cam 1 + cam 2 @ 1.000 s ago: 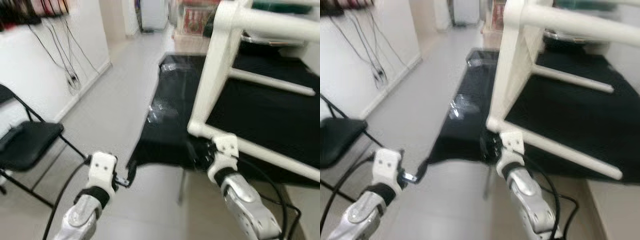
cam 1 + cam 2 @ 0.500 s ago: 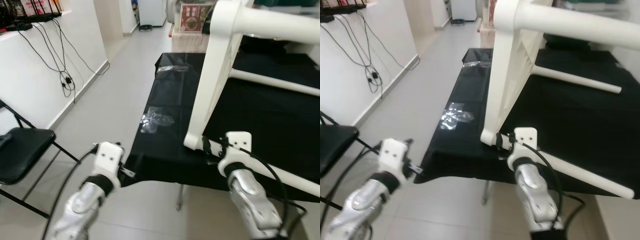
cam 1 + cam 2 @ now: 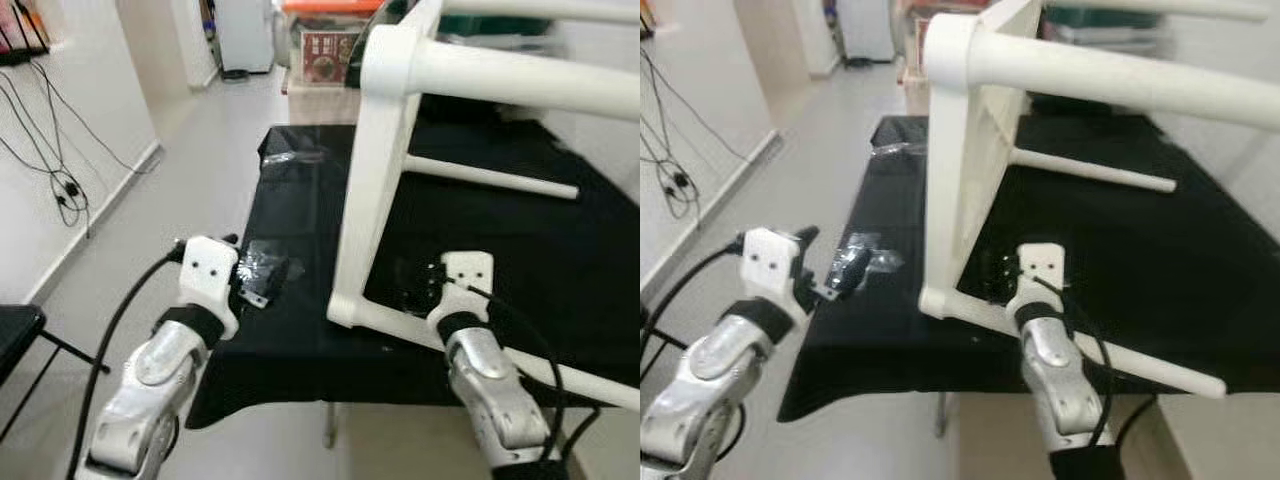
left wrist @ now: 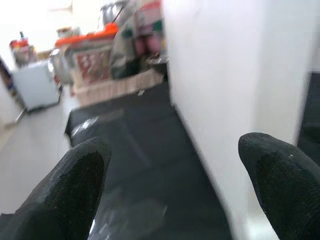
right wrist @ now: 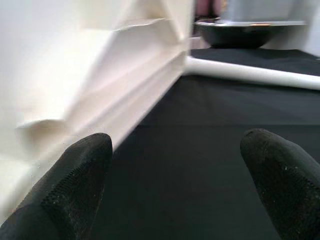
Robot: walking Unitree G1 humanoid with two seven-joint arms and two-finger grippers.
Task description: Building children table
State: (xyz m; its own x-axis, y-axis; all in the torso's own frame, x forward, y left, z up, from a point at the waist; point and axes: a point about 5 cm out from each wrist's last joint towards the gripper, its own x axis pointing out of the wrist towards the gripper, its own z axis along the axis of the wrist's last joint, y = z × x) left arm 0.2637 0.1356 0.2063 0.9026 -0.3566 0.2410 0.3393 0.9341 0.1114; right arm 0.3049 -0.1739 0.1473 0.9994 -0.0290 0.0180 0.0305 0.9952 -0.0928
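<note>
A white children's table (image 3: 375, 180) lies on its side on a table draped in black cloth (image 3: 300, 345). One round leg (image 3: 520, 85) juts out high, another leg (image 3: 560, 375) rests along the cloth near the front edge. My left gripper (image 3: 258, 287) hovers over the cloth's left edge, just left of the white frame, open; its fingertips (image 4: 75, 185) stand wide apart. My right gripper (image 3: 420, 285) is low over the cloth inside the frame, beside the bottom corner, open with nothing between its fingers (image 5: 80, 180).
Clear tape is stuck on the cloth by my left gripper, more clear tape (image 3: 290, 157) farther back. A black folding chair (image 3: 10, 335) stands at the left. Cables (image 3: 50, 150) hang on the wall. Boxes (image 3: 325, 55) sit behind the table.
The camera has come closer and turned toward the table. My left gripper went from off the table's corner to over its edge by the clear tape. The right gripper stays by the frame's bottom corner.
</note>
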